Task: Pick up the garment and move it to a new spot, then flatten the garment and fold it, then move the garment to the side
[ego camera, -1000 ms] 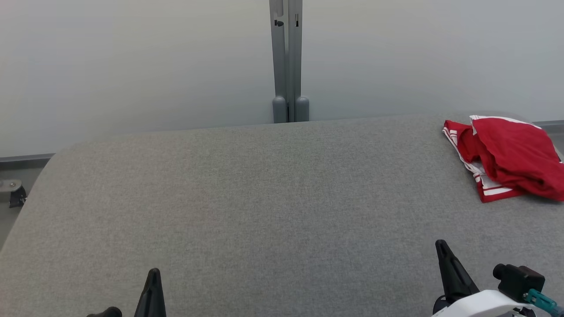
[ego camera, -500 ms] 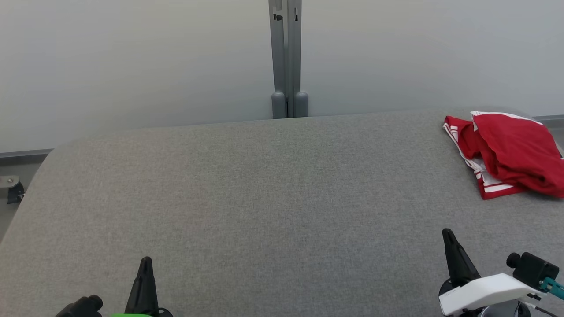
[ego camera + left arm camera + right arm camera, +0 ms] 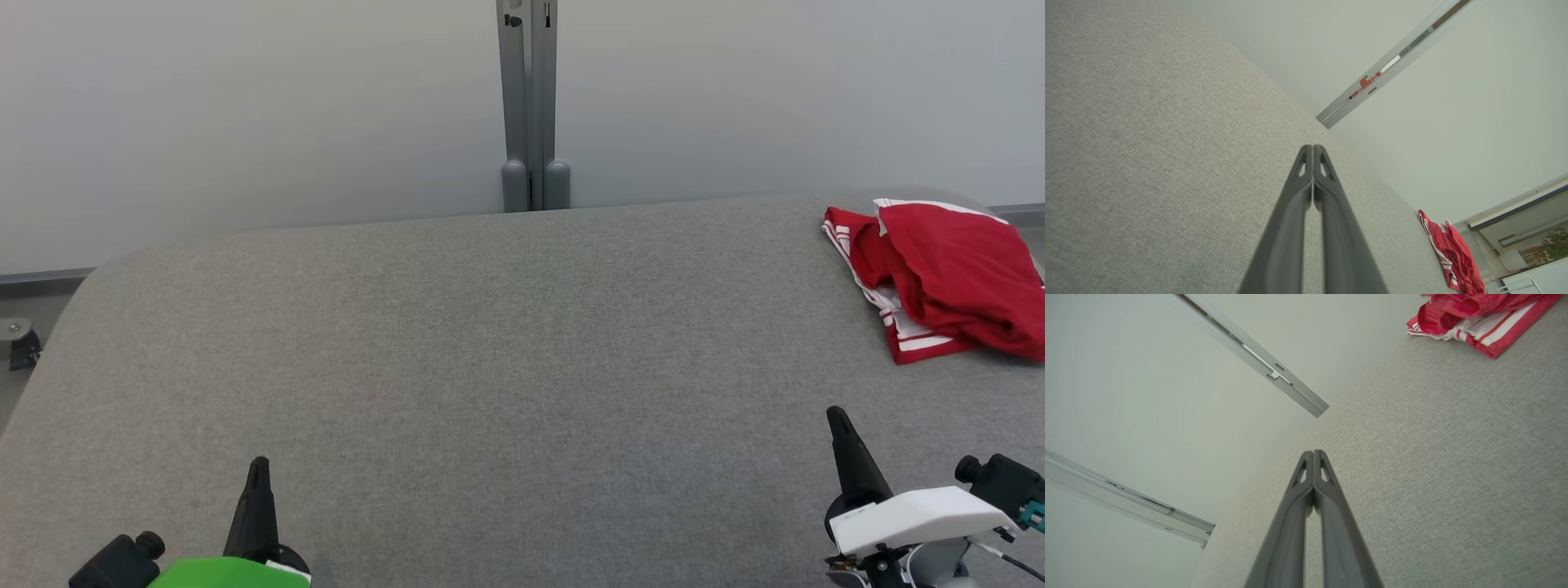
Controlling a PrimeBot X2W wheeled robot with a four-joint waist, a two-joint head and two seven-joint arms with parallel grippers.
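A red garment [image 3: 947, 278] with white stripes lies bunched at the far right of the grey table [image 3: 490, 367]; it also appears as the garment [image 3: 1453, 255] in the left wrist view and the garment [image 3: 1474, 318] in the right wrist view. My left gripper [image 3: 259, 467] is at the lower left, shut and empty, far from the garment. At the lower right my right gripper [image 3: 837, 416] is shut and empty, a short way in front of the garment. Both wrist views show the fingers pressed together: left gripper [image 3: 1312, 148], right gripper [image 3: 1313, 453].
A grey post [image 3: 529, 106] stands against the pale wall behind the table's far edge. The table's rounded left corner [image 3: 82, 286] falls off toward a floor strip with a small caster [image 3: 20, 347].
The head view has shifted, so table and garment sit a little higher in the picture. Both grippers show further up the view. Both stay shut.
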